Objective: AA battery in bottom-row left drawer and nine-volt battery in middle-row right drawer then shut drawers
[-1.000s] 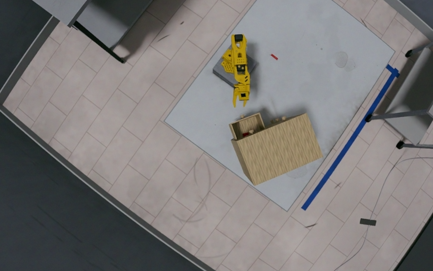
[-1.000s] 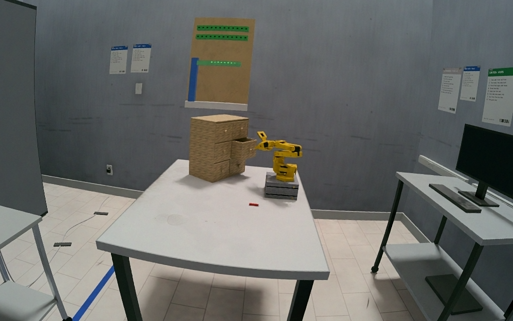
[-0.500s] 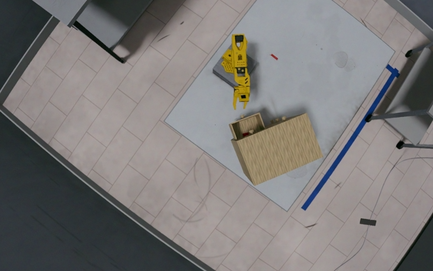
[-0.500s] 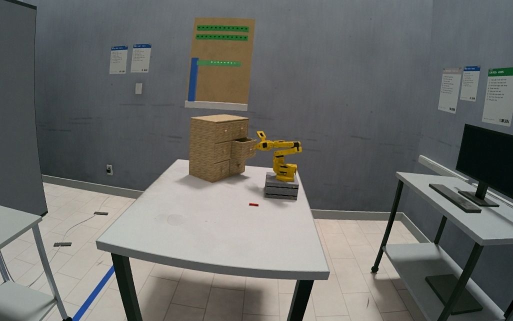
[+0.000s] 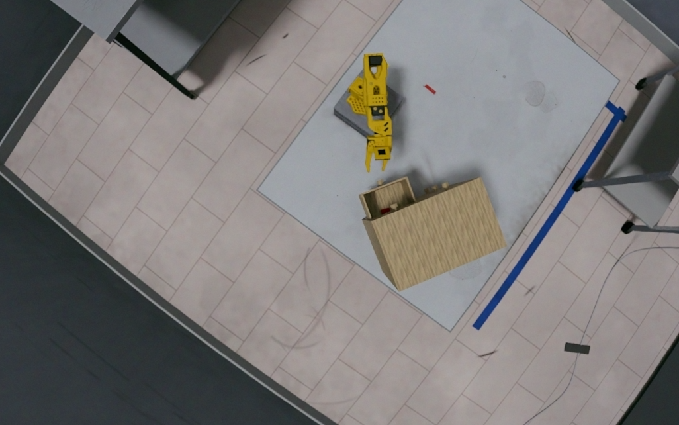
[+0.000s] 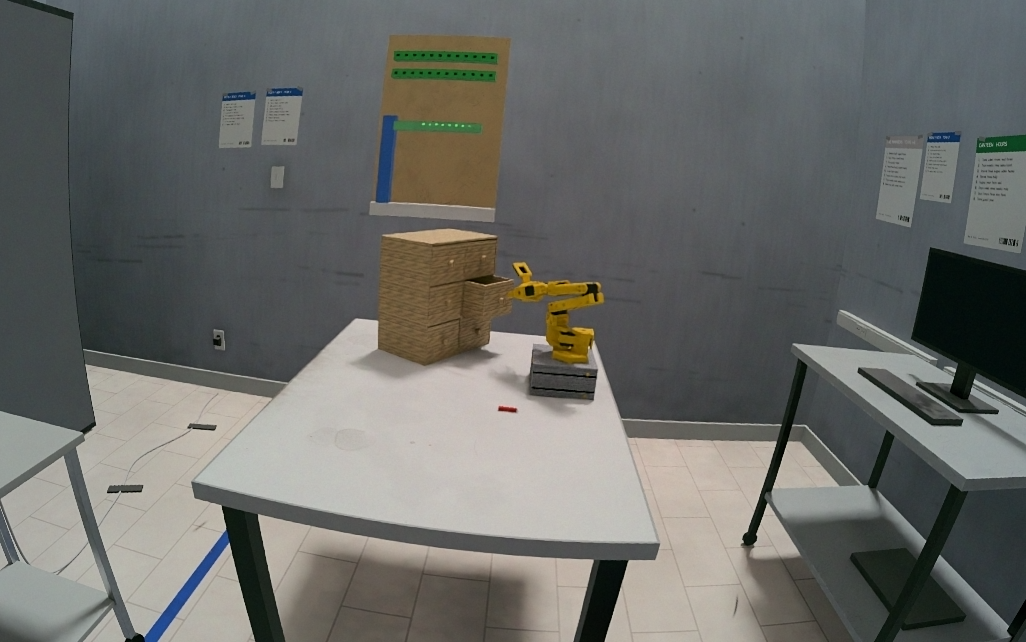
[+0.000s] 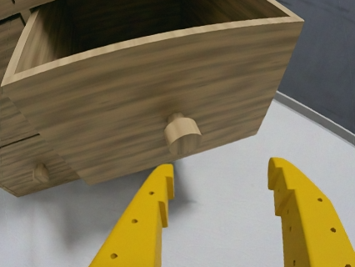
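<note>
My hand [image 5: 376, 169] [image 6: 512, 294] [image 7: 221, 173]: fingers spread, nothing between them, near the open drawer's knob [image 5: 380, 182] [image 7: 183, 135]
Open drawer [image 5: 364, 206] [image 6: 488, 301] [image 7: 154, 92]: 1, middle row, right
Red piece in drawer [image 5: 384, 210]: probably the nine-volt battery
AA battery: I can't identify it
Desk [image 5: 475, 115] [image 6: 423, 484] [image 7: 225, 234]: 1 small red stick [image 5: 429, 89] [image 6: 507, 409] lying there

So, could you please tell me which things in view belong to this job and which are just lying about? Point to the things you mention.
Part of the job:
- wooden chest [image 5: 440, 235] [image 6: 404, 295]
- pulled-out drawer [image 5: 368, 205] [image 6: 484, 299] [image 7: 146, 96]
- red item inside that drawer [image 5: 384, 210], probably the nine-volt battery
- gripper [image 5: 376, 169] [image 6: 512, 295] [image 7: 221, 171]

Just lying about:
- red stick-like piece on the table [image 5: 429, 89] [image 6: 507, 409], seemingly
- keyboard [image 6: 907, 395]
- floor cable [image 5: 598, 295]
</note>
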Available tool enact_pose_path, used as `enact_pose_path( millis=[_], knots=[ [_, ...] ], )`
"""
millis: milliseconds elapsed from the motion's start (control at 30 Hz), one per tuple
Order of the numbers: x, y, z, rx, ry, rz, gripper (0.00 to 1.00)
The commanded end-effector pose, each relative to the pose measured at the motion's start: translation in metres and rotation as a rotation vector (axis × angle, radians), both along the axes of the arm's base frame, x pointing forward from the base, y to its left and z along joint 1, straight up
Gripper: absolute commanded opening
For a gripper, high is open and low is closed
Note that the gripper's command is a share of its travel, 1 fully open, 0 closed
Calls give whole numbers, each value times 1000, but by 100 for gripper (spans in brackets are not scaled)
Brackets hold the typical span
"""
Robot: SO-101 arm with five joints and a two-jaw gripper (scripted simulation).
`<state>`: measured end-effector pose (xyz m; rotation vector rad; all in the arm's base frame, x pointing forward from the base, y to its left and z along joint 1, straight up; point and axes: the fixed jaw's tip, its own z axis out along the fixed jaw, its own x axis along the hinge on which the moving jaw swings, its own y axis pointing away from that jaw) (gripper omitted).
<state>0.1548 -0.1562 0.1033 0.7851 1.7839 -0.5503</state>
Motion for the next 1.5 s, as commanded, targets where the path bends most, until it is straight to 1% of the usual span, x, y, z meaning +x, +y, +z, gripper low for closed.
enact_pose_path(
  millis=[0,767,1467],
  knots=[
    [1,2,-4,16,3,5,21],
    [1,3,-9,16,3,12,21],
    [1,4,-9,16,3,12,21]
  ],
)
